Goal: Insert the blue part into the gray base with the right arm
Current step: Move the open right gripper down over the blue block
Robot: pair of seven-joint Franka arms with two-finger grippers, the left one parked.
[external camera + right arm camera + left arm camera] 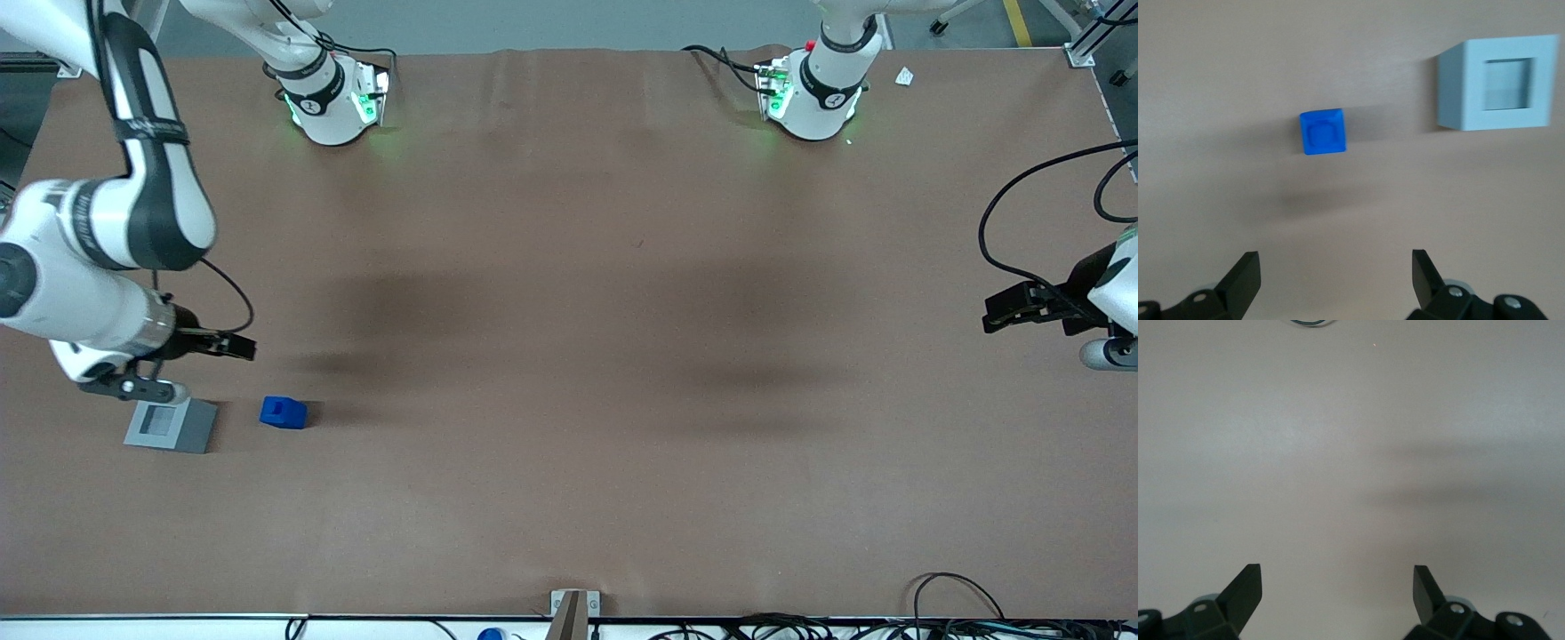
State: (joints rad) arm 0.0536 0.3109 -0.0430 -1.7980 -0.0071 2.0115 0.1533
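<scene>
The right arm [107, 213] reached out over the brown table [569, 356] at the working arm's end, its gripper [238, 347] held above the surface with nothing between the jaws. In the right wrist view the gripper [1335, 275] showed two dark fingertips [1245, 273] set wide apart, released, with only bare tabletop in the gap between them.

The blue part [284, 412] lay on the table, nearer to the front camera than the jaws and apart from them, touched by neither finger. In the right wrist view the blue part [1323, 132] sat out ahead of the open jaws, roughly in line with the gap between them, one face with a rounded recess turned toward the camera.

The gray base [171, 425] rested flat on the table beside the blue part, with a clear strip of table between the two. It too lay nearer to the front camera than the jaws, partly under the arm's wrist. Its square socket faced upward. In the right wrist view the gray base [1498, 83] stood off to one side of the jaws' line, well apart from both fingers, and the socket looked open.
</scene>
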